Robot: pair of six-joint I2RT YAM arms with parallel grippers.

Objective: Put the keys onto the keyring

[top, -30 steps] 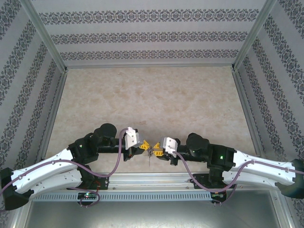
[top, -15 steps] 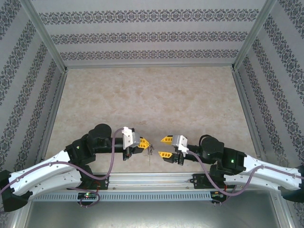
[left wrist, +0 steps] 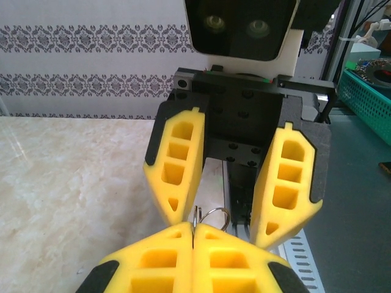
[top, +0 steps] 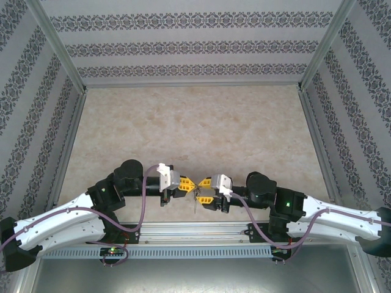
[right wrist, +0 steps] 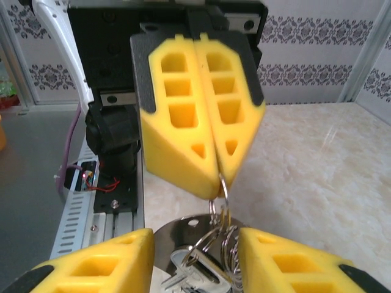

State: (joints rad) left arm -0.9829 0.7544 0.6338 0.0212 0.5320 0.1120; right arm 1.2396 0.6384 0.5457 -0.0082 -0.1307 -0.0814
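Observation:
My left gripper (top: 192, 184) is shut on the top of a thin wire keyring (right wrist: 223, 185), which pokes up between its yellow fingertips (left wrist: 183, 235). From that ring hangs a bunch: more wire rings (right wrist: 227, 244), a round steel disc (right wrist: 177, 235) and a silver key (right wrist: 192, 273). My right gripper (top: 204, 190) faces the left one, tip to tip. Its jaws are open, one on each side of the hanging bunch (top: 195, 199), and I see no contact with it. In the left wrist view the right gripper's fingers (left wrist: 176, 165) stand apart behind the ring (left wrist: 215, 215).
The arms meet well above the near edge of the marble-patterned table (top: 195, 122). An aluminium rail (top: 195, 231) runs just below them. Patterned walls (top: 195, 46) close off the back and both sides.
The right gripper drew back to the right with its jaws opening, then returned left, and now straddles the hanging bunch. The left gripper has stayed shut on the ring and barely moved.

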